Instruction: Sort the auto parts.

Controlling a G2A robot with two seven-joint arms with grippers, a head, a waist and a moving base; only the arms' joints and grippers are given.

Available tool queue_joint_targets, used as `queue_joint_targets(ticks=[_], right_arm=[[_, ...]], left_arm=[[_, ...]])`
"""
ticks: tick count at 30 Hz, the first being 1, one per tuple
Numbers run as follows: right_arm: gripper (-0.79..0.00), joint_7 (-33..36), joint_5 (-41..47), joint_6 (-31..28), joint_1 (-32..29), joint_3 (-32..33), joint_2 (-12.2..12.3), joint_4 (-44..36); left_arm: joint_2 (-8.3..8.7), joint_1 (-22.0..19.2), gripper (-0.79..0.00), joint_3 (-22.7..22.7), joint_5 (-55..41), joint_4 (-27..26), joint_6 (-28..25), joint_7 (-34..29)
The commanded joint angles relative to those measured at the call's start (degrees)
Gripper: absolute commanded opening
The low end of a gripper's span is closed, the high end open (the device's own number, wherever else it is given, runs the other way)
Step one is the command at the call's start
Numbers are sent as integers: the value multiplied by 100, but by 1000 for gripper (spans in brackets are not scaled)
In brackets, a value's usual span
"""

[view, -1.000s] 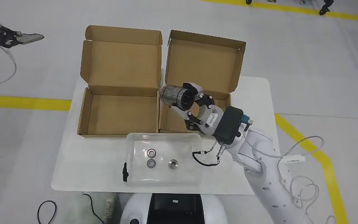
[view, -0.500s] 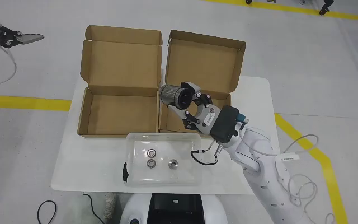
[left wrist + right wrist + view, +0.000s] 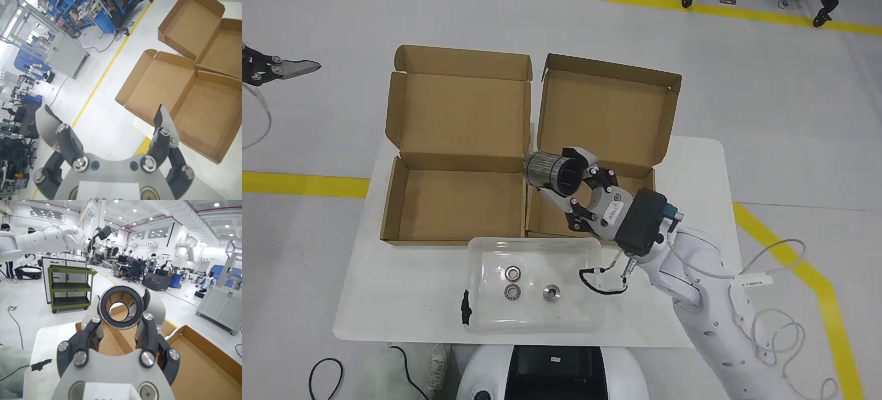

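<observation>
Cylinder (image 3: 550,172): ribbed, clamped in my right gripper (image 3: 580,180); right box (image 3: 607,112) beneath it.
Left gripper (image 3: 104,117): my fingers apart; left box (image 3: 208,109) ahead.

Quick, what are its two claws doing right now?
Left gripper: open, empty.
Right gripper: shut on a cylinder.

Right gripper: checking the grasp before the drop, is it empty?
No, the right gripper is shut on a cylindrical part with a ringed end.
</observation>
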Motion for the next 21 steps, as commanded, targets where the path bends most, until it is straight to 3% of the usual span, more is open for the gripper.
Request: queue_joint_targets(ticks=[1, 14, 21], right_arm=[[-785, -7, 23, -69, -26, 92, 17, -78], [-785, -196, 254, -290, 161, 323, 42, -339], [-785, -218, 149, -295, 65, 328, 57, -52]], left_arm=[[0, 0, 0, 0, 0, 0, 0, 0], [0, 0, 0, 0, 0, 0, 0, 0], [0, 0, 0, 0, 0, 0, 0, 0]])
